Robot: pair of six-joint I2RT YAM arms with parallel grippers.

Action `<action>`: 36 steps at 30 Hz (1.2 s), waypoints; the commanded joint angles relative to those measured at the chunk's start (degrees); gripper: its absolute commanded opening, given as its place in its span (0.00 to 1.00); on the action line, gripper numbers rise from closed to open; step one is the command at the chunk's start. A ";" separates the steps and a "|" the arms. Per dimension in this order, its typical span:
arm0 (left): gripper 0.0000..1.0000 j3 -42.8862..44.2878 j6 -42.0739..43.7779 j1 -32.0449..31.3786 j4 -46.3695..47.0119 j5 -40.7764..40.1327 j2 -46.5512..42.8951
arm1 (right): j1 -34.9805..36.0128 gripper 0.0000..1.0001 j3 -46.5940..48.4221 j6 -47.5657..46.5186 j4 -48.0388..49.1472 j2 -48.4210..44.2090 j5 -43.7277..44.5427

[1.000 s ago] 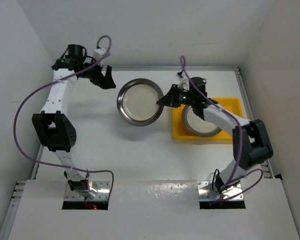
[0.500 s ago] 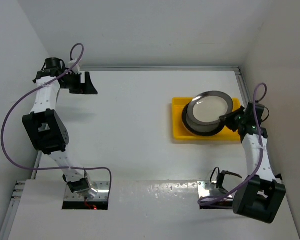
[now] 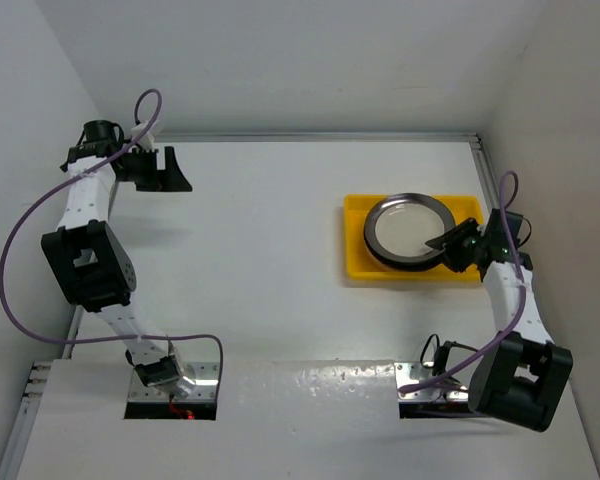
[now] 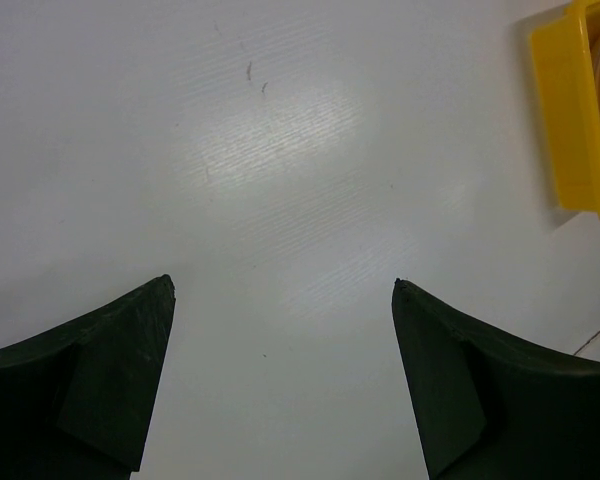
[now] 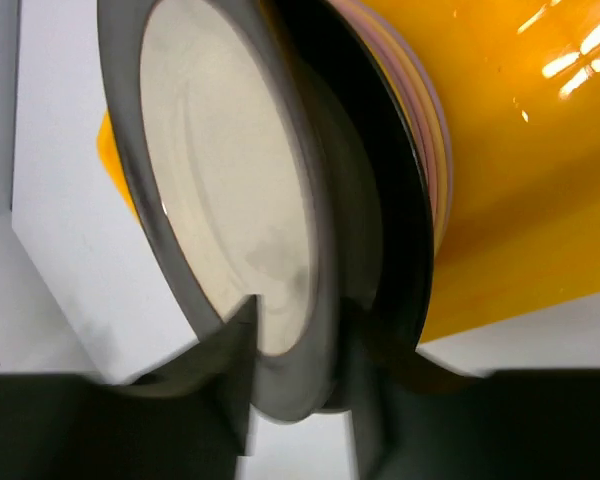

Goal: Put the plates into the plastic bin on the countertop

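Note:
A steel-rimmed plate (image 3: 408,229) with a cream-white middle lies on top of the stack of plates in the yellow plastic bin (image 3: 464,208) at the right of the white countertop (image 3: 260,260). My right gripper (image 3: 448,246) is opening at this plate's near-right rim. In the right wrist view the fingers (image 5: 225,355) straddle the plate's rim (image 5: 230,200), and pink and lilac plate edges (image 5: 432,150) show beneath it in the bin (image 5: 520,200). My left gripper (image 3: 166,170) is open and empty at the far left, with bare countertop between its jaws (image 4: 282,283).
White walls close in the countertop on the left, back and right. A metal strip (image 3: 320,136) runs along the far edge. The bin's corner (image 4: 570,120) shows at the upper right of the left wrist view. Purple cables loop off both arms.
My right gripper carried the steel-rimmed plate from mid-table to the bin and lowered it from tilted to nearly flat on the stack. My left arm drew back to the far left.

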 commanded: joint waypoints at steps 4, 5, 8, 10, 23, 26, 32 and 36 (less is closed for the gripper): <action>0.89 -0.48 0.94 0.81 0.62 2.24 -2.85 | 0.11 0.53 1.30 -7.70 -6.46 -0.44 0.92; 0.89 -0.48 0.94 0.81 0.62 2.76 -2.85 | 0.11 0.56 1.65 -9.18 -7.43 -0.53 2.59; 0.89 -0.48 0.94 0.81 0.62 2.76 -2.85 | 0.11 0.59 2.36 -10.60 -10.69 -2.36 6.98; 0.89 -0.48 0.94 0.81 0.62 3.28 -2.85 | 0.11 0.64 2.45 -11.30 -11.22 -3.16 7.79; 0.89 -1.53 0.94 0.81 0.62 -0.30 -4.07 | -0.68 0.78 8.51 -11.58 -18.07 -10.96 24.10; 0.89 -3.63 1.99 0.28 0.62 -4.68 -4.78 | -3.23 0.89 6.85 -7.62 -19.04 -17.37 28.44; 0.89 -12.77 3.30 -2.27 1.94 -9.80 -10.40 | -3.50 0.95 0.62 -0.06 -31.05 -25.22 42.85; 0.89 -19.97 3.84 -5.07 3.35 -14.19 -12.78 | -3.32 1.00 -4.49 8.01 -37.06 -32.67 45.40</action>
